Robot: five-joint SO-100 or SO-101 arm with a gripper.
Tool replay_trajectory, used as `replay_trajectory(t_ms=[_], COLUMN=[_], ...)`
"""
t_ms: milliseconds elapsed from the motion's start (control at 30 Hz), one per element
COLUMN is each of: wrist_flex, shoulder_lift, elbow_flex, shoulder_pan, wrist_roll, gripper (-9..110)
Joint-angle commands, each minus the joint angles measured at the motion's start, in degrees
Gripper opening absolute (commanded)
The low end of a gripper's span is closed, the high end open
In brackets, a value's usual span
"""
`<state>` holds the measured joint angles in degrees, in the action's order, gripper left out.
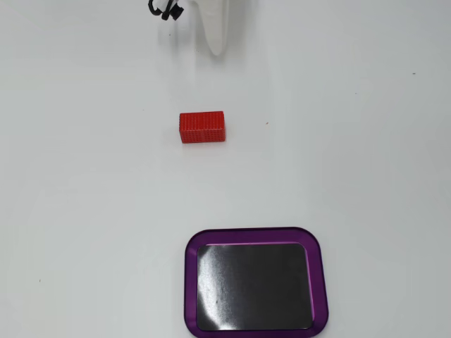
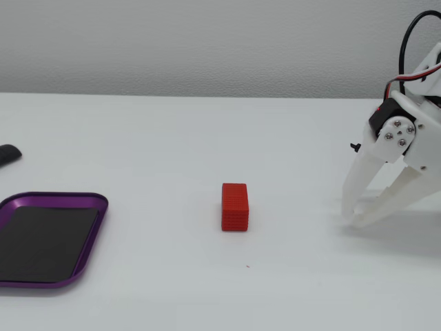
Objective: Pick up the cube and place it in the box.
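The cube point(image 1: 202, 127) is a small red dotted block lying alone on the white table; it also shows in the other fixed view point(image 2: 235, 206). The box point(image 1: 191, 282) is a shallow purple-rimmed tray with a dark, empty inside, well apart from the cube; in a fixed view it sits at the left edge point(image 2: 96, 227). My white gripper point(image 2: 353, 219) points down at the table to the right of the cube, with a clear gap between them. Its fingertips are together and hold nothing. In a fixed view only its tip point(image 1: 215, 49) shows, at the top edge.
A small dark object point(image 2: 8, 154) lies at the left edge, behind the tray. Black cable point(image 1: 163, 10) hangs by the arm at the top. The white table runs back to a grey wall.
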<state>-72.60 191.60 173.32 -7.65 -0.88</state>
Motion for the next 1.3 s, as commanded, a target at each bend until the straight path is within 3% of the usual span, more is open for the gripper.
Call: replay_trajectory(t_ms=[0, 433, 600, 1067, 1267], wrist_flex=[4.48, 4.39, 4.22, 7.03, 2.29], shoulder_lift=[2.64, 2.02, -2.64, -60.91, -83.06], elbow_flex=[-2.37, -3.16, -14.41, -51.77, -66.53], shoulder_pan=[2.20, 2.20, 2.55, 2.90, 2.20], wrist_roll=[0.35, 0.26, 0.18, 0.26, 0.35], gripper=[0, 0, 0, 0, 14])
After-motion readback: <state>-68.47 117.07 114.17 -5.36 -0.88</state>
